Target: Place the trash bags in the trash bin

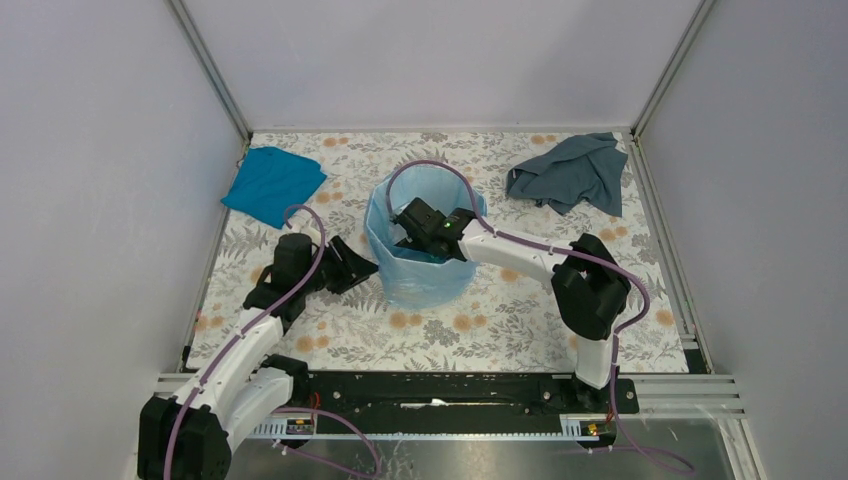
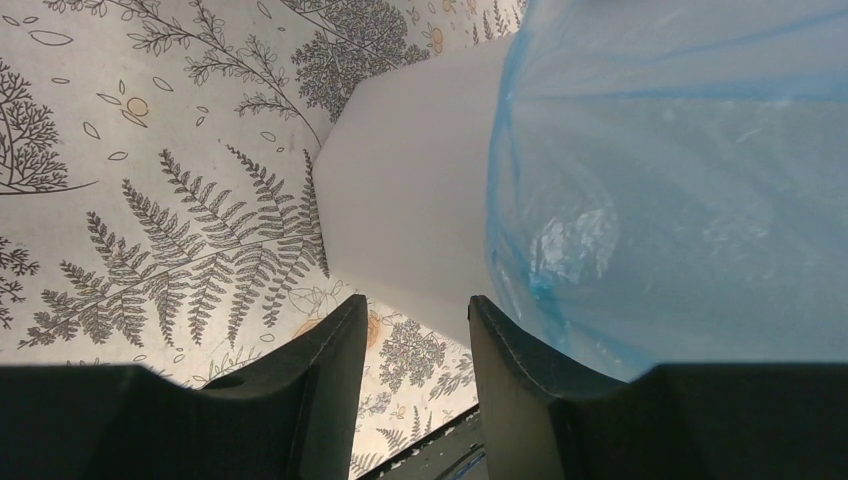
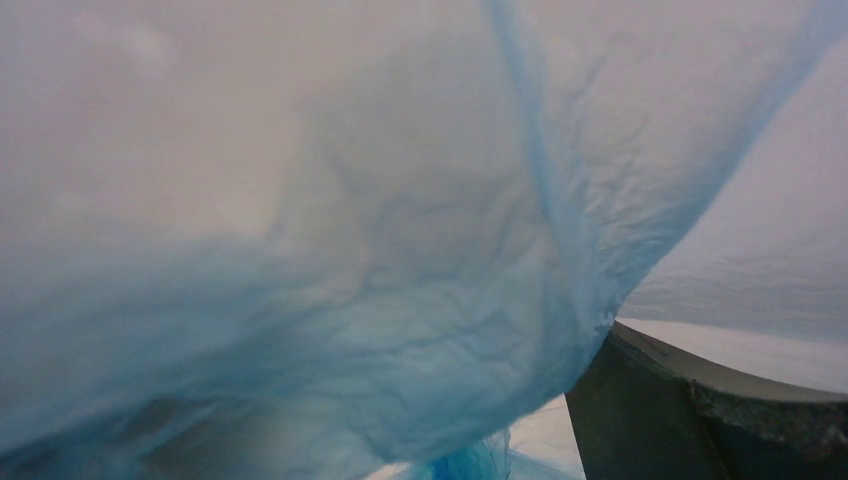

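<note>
The trash bin [image 1: 432,288] stands mid-table with the light-blue trash bag [image 1: 385,250] draped over its rim and down its walls. My right gripper [image 1: 418,226] reaches into the bin's mouth from the right. In the right wrist view the bag's film [image 3: 380,300] fills the frame. Only one finger [image 3: 700,420] shows, set far to the side, so the jaws stand open. My left gripper [image 1: 355,268] is low against the bin's left side. In the left wrist view this gripper [image 2: 418,305] is part shut over bare table, facing the white bin wall [image 2: 400,220] and the bag [image 2: 680,180].
A teal cloth [image 1: 272,185] lies at the back left and a grey-blue cloth [image 1: 575,172] at the back right. Grey walls close in the floral table [image 1: 500,320] on three sides. A black rail [image 1: 440,392] runs along the near edge.
</note>
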